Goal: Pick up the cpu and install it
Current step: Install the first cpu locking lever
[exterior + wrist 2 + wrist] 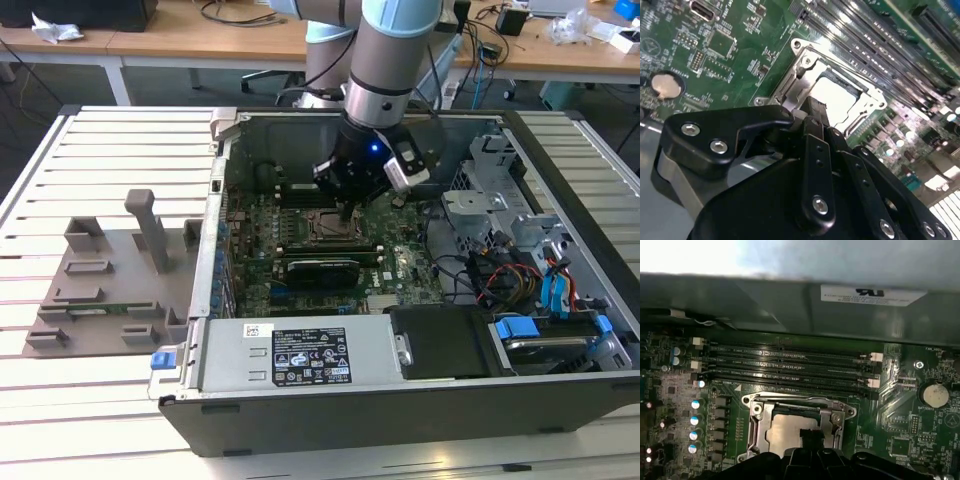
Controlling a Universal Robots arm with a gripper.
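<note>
We have the open case (400, 400) lying flat, board (300, 270) exposed, and the arm (395, 60) reaching down into the middle of it. The gripper (349, 212) sits right over the socket (326, 226), its tips at the frame's near edge.

In both wrist views the cpu (836, 98) lies inside the socket frame (796, 427), pale top showing, flat as far as we can tell. The memory slots (790, 367) run just beside it.

The fingers (816, 117) look drawn together into one narrow tip with nothing between them, touching or nearly touching the chip's edge; we can't say which.

So we judge the chip is placed and we're in the seating stage. What follows calls for a gentle, straight touch, no sideways drag across the pins.
</note>
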